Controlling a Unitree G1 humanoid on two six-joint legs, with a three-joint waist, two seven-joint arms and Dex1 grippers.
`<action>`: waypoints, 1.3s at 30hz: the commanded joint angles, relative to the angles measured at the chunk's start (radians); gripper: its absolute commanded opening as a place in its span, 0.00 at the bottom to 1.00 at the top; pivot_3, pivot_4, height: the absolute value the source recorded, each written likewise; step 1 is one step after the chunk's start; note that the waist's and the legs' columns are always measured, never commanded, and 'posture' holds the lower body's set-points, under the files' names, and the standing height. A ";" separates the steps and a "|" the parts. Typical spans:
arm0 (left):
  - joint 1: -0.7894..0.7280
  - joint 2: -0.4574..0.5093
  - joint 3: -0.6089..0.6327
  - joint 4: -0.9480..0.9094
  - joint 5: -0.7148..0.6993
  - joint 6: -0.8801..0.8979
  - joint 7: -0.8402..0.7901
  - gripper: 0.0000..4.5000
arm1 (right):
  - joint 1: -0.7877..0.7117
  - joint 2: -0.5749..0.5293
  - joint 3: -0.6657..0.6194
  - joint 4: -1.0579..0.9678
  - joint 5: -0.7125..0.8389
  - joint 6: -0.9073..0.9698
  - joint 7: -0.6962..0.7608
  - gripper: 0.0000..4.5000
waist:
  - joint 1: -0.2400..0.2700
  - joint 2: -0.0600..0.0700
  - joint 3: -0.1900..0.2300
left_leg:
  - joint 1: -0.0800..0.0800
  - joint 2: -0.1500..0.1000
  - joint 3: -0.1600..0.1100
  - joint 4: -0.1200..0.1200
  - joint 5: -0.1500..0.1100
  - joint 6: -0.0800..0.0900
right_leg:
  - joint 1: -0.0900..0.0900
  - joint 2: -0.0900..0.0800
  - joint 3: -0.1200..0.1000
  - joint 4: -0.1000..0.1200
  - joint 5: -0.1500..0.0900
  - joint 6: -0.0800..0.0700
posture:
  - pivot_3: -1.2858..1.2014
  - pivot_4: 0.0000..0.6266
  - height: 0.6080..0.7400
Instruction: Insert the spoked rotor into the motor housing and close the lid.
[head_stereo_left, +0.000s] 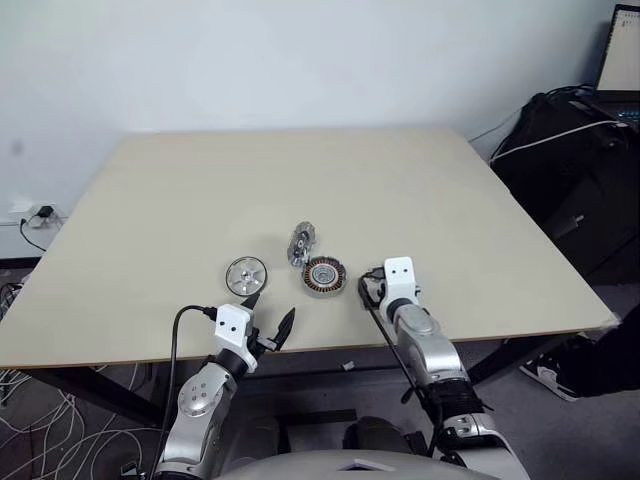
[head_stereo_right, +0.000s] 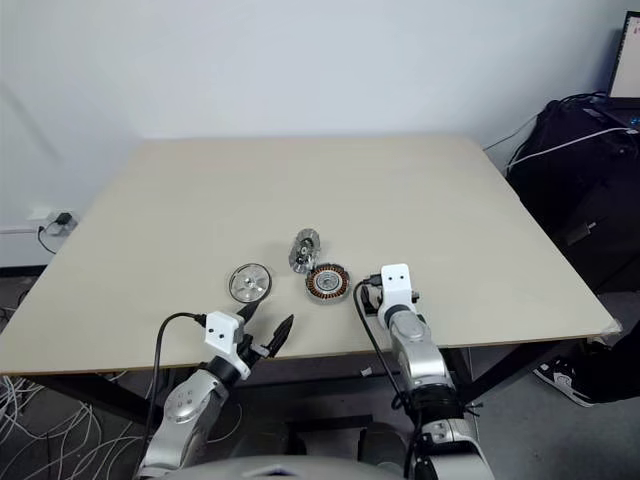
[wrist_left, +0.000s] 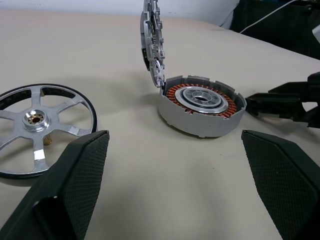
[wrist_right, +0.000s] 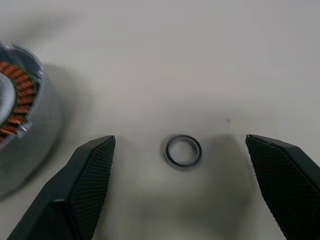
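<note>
Both grippers stand wide open and hold nothing. Seen from the left eye view, the left gripper (head_stereo_left: 270, 315) hangs at the lower left of centre, just off the near edge of the table (head_stereo_left: 150, 200), its black fingers pointing toward the spoked rotor (head_stereo_left: 246, 274), which lies flat on the table just above it in the picture. Right of the rotor sits the motor housing (head_stereo_left: 324, 275), copper winding showing, with its hinged lid (head_stereo_left: 302, 244) standing open at its upper left. The right gripper's white wrist block lies at lower centre right, beside the housing.

Left wrist view: the rotor (wrist_left: 37, 125) lies at mid left, the housing (wrist_left: 202, 105) at centre right, the lid (wrist_left: 152, 37) tilted up at the top; the right gripper's dark fingers show at the right edge.

Right wrist view: a small washer ring (wrist_right: 183, 151) lies between the open fingers (wrist_right: 92, 177), with the housing at the left edge.

Nothing is grasped yet, so the step in hand looks like the approach. Next, I judge, the left gripper must close on the rotor's rim and carry it over the housing
</note>
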 joint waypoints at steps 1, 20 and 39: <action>-0.007 -0.005 -0.004 -0.040 -0.002 -0.010 0.002 1.00 | -0.030 0.003 -0.004 0.007 0.001 -0.025 0.001 1.00 | 0.000 0.000 0.000 | 0.000 0.000 0.000 0.000 0.000 0.000 | 0.000 0.000 0.000 0.000 0.000 0.000 | 0.52 0.00 1.00; -0.009 -0.008 -0.008 -0.046 -0.002 -0.008 0.007 1.00 | -0.089 0.007 -0.034 0.113 0.032 -0.026 0.004 0.65 | -0.008 0.002 -0.001 | 0.002 0.000 0.001 0.001 0.000 0.000 | 0.000 -0.003 0.001 0.003 0.000 0.000 | 0.52 0.00 1.00; -0.021 -0.005 -0.003 -0.014 -0.004 -0.023 -0.004 1.00 | 0.013 0.000 0.069 -0.218 0.017 0.023 0.079 0.15 | -0.009 0.003 -0.001 | 0.000 0.001 0.001 0.001 0.000 0.000 | -0.002 -0.004 0.001 0.003 0.000 0.000 | 0.52 0.00 1.00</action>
